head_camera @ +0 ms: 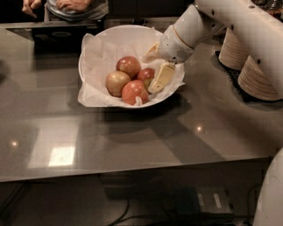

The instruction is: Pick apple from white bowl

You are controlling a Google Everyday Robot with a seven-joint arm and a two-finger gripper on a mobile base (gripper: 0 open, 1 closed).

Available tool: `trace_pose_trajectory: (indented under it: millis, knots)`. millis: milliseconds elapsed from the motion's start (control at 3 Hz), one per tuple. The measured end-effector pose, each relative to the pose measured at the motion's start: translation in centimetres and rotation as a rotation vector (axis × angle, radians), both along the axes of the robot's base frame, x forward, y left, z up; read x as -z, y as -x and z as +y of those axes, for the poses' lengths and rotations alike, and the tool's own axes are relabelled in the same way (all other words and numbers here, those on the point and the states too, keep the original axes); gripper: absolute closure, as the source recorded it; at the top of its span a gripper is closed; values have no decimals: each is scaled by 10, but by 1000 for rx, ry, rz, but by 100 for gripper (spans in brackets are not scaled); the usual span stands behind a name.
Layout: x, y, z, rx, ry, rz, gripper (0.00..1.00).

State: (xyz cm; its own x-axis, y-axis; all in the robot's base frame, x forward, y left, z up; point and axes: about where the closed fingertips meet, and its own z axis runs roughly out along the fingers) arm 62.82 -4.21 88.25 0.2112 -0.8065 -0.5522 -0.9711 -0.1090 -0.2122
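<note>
The white bowl, lined with crumpled white paper, stands on the dark table at upper centre. Several apples lie in it. The dark red apple is the right-hand one and is partly hidden by a finger. A red apple, a tan-yellow apple and an orange-red apple lie around it. My gripper reaches into the bowl from the right and is open. One cream finger rests against the dark red apple's right side. The other finger is above, near the rim.
Stacks of beige paper bowls stand at the right edge, close behind my arm. A person's hands rest at the table's far side. The glossy dark table ends at a front edge low in view.
</note>
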Motion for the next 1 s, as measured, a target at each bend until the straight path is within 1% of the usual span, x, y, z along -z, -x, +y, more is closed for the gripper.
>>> trace_pose_trajectory:
  millis: [667,1000]
  knots:
    - [12,-6,4,-14,13,16,29]
    - [16,-7,5,-12,15,23,48]
